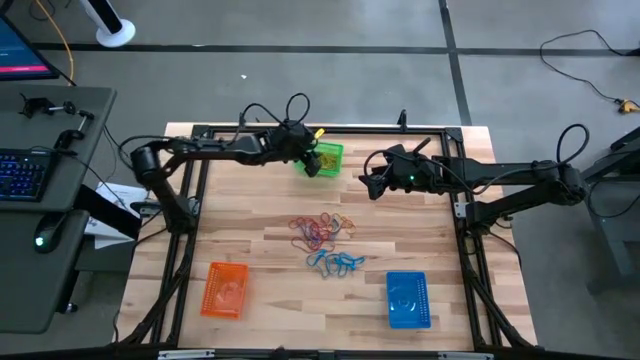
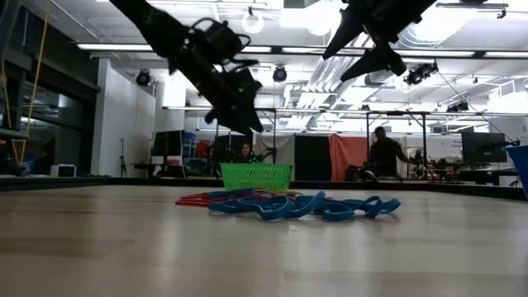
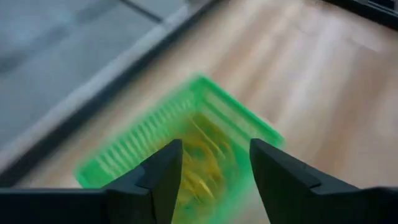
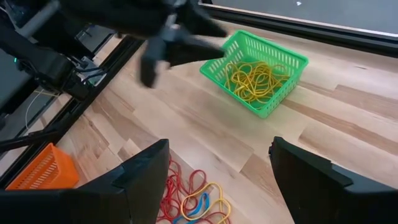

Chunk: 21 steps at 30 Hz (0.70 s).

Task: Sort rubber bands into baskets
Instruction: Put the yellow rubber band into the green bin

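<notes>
The left gripper (image 3: 211, 177) hangs over the green basket (image 1: 326, 158), jaws parted and empty — yellow bands (image 4: 255, 78) lie inside. The right gripper (image 4: 217, 180) waits wide to the right of the pile (image 1: 325, 243). The tangle is the risk — one grab could lift mixed colours into one basket.

Ceiling strip lights (image 2: 462, 54) glare white across the top of the low view, so both arms there read as near-black silhouettes and the pale tabletop (image 2: 247, 247) in the foreground lies soft and out of focus. From above, the light is even and bright, with only faint shadows on the wood. The left wrist view is smeared with motion blur, the green basket (image 3: 155, 134) streaked, while the right wrist view stays crisp at centre.
</notes>
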Each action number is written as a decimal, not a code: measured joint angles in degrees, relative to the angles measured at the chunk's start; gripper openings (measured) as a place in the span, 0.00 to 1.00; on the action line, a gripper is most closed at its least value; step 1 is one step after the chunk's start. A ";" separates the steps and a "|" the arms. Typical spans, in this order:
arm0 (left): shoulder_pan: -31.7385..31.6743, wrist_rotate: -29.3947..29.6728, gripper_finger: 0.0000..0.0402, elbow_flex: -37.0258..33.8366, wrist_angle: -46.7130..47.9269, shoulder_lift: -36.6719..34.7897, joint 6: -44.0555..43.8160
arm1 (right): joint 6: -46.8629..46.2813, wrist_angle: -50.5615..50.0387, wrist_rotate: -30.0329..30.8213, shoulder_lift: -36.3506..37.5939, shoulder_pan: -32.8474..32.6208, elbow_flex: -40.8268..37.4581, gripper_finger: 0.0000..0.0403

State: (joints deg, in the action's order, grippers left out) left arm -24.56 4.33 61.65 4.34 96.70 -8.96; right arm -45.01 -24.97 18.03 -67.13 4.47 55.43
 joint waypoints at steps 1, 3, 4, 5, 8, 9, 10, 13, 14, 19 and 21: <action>0.31 -2.38 0.45 0.00 3.31 -1.39 -1.29 | 0.01 0.00 -0.23 -0.13 0.00 0.01 0.66; 1.40 -8.07 0.46 -0.26 8.84 -4.13 -3.22 | 0.25 -0.02 -0.62 -0.68 0.00 0.01 0.66; 2.20 -10.59 0.46 -0.82 9.68 -5.69 -3.81 | 0.38 0.01 -0.70 -1.14 0.00 0.01 0.66; 3.22 -12.83 0.46 -1.78 10.33 -7.42 -4.21 | 0.47 0.00 -1.17 -1.63 0.00 0.01 0.66; 7.67 -15.00 0.46 -5.79 8.20 -12.80 -6.07 | 2.52 0.83 -4.38 -3.95 0.38 0.01 0.66; 9.31 -14.99 0.46 -7.62 6.47 -14.51 -7.06 | 3.33 1.20 -6.07 -5.15 0.42 0.01 0.66; 11.02 -14.97 0.45 -9.68 4.55 -16.24 -8.53 | 4.03 1.75 -8.36 -6.24 0.43 0.01 0.66; 15.96 -12.93 0.42 -16.22 -2.59 -20.70 -15.79 | 7.09 3.19 -14.14 -10.29 0.39 0.01 0.66; 17.55 -11.72 0.40 -18.35 -4.63 -22.08 -18.46 | 8.61 3.30 -15.74 -11.86 0.25 0.01 0.66; 23.72 -6.75 0.34 -25.75 -10.72 -28.64 -29.69 | 17.97 3.19 -18.07 -19.28 -1.49 0.01 0.66; 25.15 -5.18 0.33 -26.80 -10.98 -30.84 -32.45 | 21.78 3.27 -17.49 -22.19 -1.96 0.01 0.66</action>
State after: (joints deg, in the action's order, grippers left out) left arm 0.59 -0.85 34.85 -6.64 65.85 -41.41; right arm -23.23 -21.70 0.53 -89.32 2.51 55.44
